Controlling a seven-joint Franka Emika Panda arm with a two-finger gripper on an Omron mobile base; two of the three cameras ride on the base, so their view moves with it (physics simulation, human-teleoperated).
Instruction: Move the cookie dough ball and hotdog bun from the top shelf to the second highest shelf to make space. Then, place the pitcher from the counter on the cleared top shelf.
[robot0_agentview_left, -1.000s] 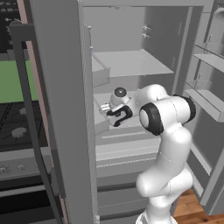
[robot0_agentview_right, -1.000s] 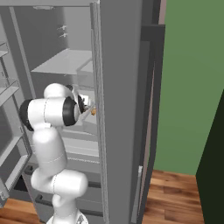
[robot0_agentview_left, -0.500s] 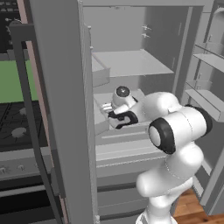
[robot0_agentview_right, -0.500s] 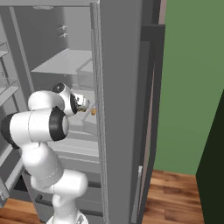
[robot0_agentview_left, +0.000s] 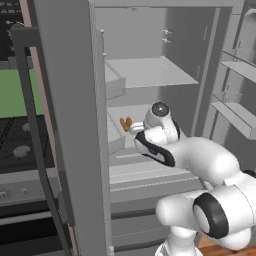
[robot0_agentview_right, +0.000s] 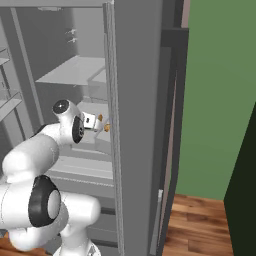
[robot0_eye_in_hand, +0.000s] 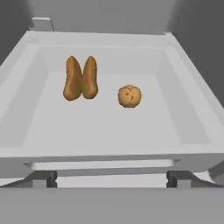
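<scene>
Gripper (robot0_eye_in_hand: 111, 178): two dark fingertips (robot0_eye_in_hand: 43, 178) at the near edge of the hand view, spread wide apart, nothing between them. In the left base view the hand reaches into the open fridge at mid height.

Shelf (robot0_eye_in_hand: 109, 127) under the items: pale grey, with raised side walls and a thick front lip just beyond the fingertips; probably the second highest shelf, though the hand view alone does not settle its level.

Cookie dough ball (robot0_eye_in_hand: 129, 96): small, round, speckled orange-brown, resting on the shelf floor right of centre, clear of the walls.

Hotdog bun (robot0_eye_in_hand: 81, 78): orange-tan, split lengthwise (the two halves joined at the near end), lying left of the ball and slightly farther back, near it but not touching. An orange speck beside the hand in the left base view appears to be the same bun.

Top shelf (robot0_agentview_left: 150, 72): flat, thin-edged, above and beyond the hand.
</scene>
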